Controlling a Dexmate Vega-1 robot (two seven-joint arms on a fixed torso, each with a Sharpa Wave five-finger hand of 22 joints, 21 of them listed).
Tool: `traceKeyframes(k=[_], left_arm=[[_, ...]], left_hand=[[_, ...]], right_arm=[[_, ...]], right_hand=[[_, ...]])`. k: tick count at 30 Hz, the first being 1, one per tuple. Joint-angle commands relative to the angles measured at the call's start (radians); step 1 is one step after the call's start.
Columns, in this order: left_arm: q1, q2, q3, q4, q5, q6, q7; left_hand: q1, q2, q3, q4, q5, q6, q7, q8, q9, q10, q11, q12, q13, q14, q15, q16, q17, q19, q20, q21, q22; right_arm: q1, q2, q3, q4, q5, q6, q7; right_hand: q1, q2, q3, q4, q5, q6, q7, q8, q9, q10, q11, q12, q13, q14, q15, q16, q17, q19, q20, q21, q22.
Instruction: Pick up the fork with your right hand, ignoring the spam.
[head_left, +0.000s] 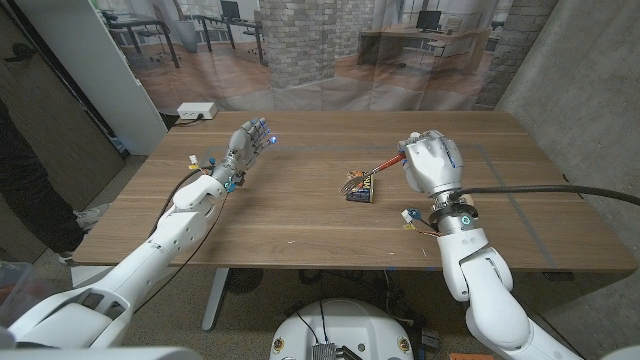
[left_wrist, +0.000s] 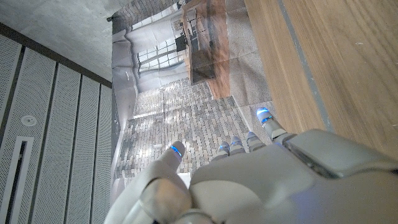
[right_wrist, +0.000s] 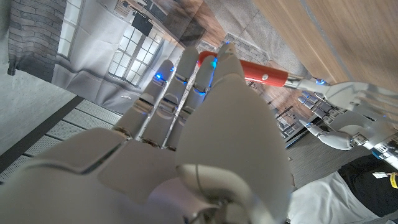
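The fork has a red handle (head_left: 388, 162) and a metal neck. My right hand (head_left: 432, 162) grips it at the table's right middle, fingers curled round the handle. The free end slants down toward the spam can (head_left: 360, 186), a small dark tin with yellow print lying just left of the hand. I cannot tell whether the fork touches the tin. In the right wrist view the red handle (right_wrist: 264, 73) sticks out past my right hand's fingers (right_wrist: 186, 81). My left hand (head_left: 250, 142) is raised over the table's left part, fingers apart and holding nothing; the left wrist view shows its back (left_wrist: 267, 180).
The wooden table (head_left: 300, 230) carries a white box (head_left: 197, 111) at its far left corner. A person in dark clothing (head_left: 20, 170) stands at the picture's left edge. A printed office backdrop hangs behind the table.
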Motion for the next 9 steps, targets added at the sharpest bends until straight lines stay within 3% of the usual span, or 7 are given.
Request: traceKeyframes(k=[1,9], left_arm=[[-0.039,0.003,0.011,0.068,-0.007,0.001,-0.079],[-0.029,0.008,0.01,0.064,-0.013,0.009,-0.089]], left_hand=[[0.006,0.104,0.001,-0.002,0.007,-0.1,-0.003,0.0,0.003,-0.087,0.001,0.001,0.002,-0.071,-0.003,0.0,0.001,-0.103,0.007,-0.001,0.005],[0.006,0.104,0.001,-0.001,0.007,-0.101,-0.003,-0.001,0.003,-0.088,0.0,0.001,0.002,-0.072,-0.002,0.0,0.001,-0.103,0.007,-0.002,0.005]], right_arm=[[0.024,0.049,-0.047,0.032,-0.102,-0.037,-0.014],[0.009,0.062,-0.043,0.011,-0.152,-0.051,0.005]], right_hand=[[0.061,0.068,-0.008,0.001,0.007,0.097,-0.057,0.005,0.044,0.009,0.002,-0.007,0.005,0.011,-0.086,-0.002,0.004,-0.002,-0.123,0.008,-0.001],[0.063,0.071,-0.012,0.003,0.007,0.098,-0.058,0.003,0.045,0.009,-0.001,-0.009,0.006,0.013,-0.087,-0.008,0.008,-0.003,-0.124,0.012,-0.002]])
